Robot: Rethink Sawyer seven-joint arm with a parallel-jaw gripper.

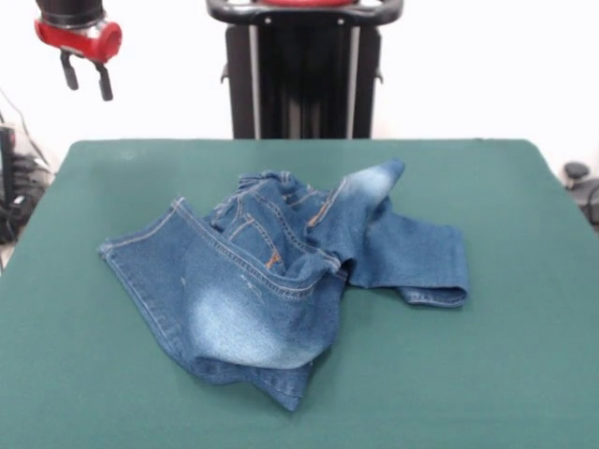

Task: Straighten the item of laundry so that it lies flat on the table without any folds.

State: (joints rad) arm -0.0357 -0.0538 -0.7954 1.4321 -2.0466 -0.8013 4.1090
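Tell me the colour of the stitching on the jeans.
Orange-tan, against the blue denim of the jeans; the front view shows it best.

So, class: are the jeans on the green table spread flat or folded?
Neither. The jeans lie crumpled on the table: one leg doubles over the waistband, layers overlap, and edges are tucked under.

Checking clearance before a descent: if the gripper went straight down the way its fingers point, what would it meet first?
Probably nothing on the way: the gripper hangs open at the upper left, well aside of the jeans. Depth is unclear, so it may reach the table or pass its edge.
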